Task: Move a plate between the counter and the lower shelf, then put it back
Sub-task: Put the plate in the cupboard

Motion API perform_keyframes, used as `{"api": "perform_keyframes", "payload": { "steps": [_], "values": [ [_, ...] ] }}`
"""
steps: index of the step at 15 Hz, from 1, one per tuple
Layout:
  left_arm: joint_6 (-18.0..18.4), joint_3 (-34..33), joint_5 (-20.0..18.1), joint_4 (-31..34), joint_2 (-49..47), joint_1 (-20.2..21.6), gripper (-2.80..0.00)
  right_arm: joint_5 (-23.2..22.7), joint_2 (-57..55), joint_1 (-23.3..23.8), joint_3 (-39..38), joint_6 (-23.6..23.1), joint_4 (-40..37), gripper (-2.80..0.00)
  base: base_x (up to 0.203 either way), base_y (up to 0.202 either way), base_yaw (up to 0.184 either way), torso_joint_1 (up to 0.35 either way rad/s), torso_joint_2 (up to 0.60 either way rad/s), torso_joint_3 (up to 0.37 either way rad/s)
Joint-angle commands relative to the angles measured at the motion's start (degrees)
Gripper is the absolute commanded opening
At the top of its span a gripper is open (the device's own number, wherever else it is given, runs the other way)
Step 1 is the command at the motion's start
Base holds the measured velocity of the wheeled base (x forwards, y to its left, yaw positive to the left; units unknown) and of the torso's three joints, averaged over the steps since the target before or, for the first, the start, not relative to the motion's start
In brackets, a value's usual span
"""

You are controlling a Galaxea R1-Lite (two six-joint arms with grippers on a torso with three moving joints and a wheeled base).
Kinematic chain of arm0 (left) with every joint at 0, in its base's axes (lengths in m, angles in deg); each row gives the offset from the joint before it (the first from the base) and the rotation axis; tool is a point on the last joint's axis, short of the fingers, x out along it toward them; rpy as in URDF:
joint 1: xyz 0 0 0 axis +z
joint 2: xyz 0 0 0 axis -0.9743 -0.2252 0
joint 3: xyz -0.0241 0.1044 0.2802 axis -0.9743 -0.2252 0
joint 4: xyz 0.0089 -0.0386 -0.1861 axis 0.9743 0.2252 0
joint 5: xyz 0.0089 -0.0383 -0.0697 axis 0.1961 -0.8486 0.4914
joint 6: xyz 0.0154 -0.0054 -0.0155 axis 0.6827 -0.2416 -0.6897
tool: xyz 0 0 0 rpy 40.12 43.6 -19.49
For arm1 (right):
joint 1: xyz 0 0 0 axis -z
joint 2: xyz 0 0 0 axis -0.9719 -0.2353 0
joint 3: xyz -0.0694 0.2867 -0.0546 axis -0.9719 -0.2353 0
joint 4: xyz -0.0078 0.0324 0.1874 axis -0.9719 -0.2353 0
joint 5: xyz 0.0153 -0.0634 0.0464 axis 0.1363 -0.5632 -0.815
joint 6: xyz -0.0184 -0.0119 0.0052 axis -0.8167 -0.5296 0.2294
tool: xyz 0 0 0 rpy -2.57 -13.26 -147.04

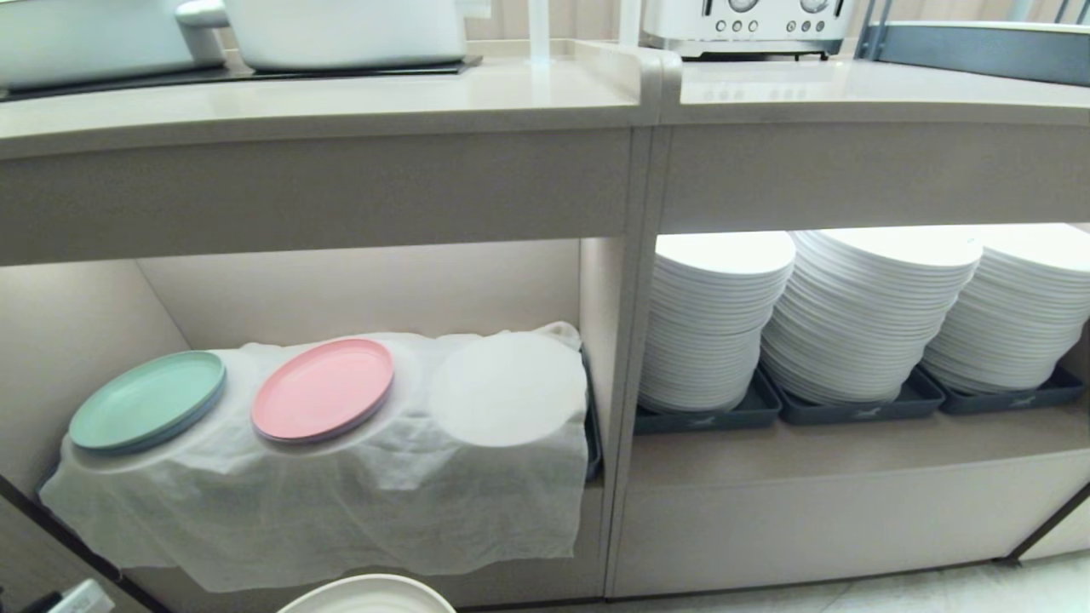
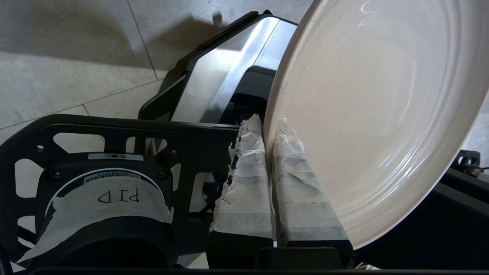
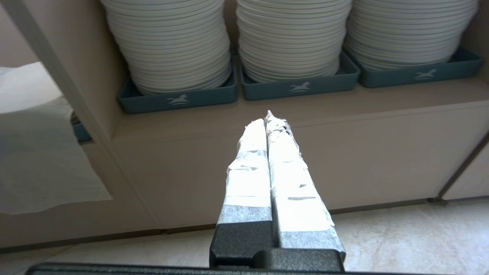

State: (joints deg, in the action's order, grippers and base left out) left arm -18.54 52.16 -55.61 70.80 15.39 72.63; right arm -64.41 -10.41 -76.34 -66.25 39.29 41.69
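Observation:
The cream plate [image 2: 374, 99] hangs low in front of the cabinet, my left gripper [image 2: 267, 126] shut on its rim with one taped finger on each side. In the head view only the plate's far edge [image 1: 368, 593] shows at the bottom, below the lower shelf [image 1: 400, 485] draped in white cloth. The counter [image 1: 341, 98] runs across the top. My right gripper [image 3: 267, 120] is shut on nothing, parked low and pointing at the cabinet base under the white plate stacks.
A mint-green plate [image 1: 146, 400] and a pink plate [image 1: 324, 389] lie on the cloth, with a covered round hump [image 1: 508, 389] beside them. Tall white plate stacks [image 1: 860, 315] in dark trays fill the right bay. Pots [image 1: 341, 30] and a toaster [image 1: 745, 25] stand on top.

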Motion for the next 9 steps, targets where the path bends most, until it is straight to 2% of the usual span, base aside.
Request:
{"api": "perform_keyframes", "payload": {
  "steps": [1,9],
  "values": [
    [-0.2,0.0,0.0,0.2,0.2,0.0,-2.80,0.0,-0.1,0.0,0.0,0.0,0.0,-2.80,0.000,-0.106,0.000,0.002,0.00,0.007],
    [-0.5,0.0,0.0,0.2,0.9,0.0,-2.80,0.0,-0.1,0.0,0.0,0.0,0.1,-2.80,0.000,0.000,0.000,0.000,0.00,0.000]
  ]
}}
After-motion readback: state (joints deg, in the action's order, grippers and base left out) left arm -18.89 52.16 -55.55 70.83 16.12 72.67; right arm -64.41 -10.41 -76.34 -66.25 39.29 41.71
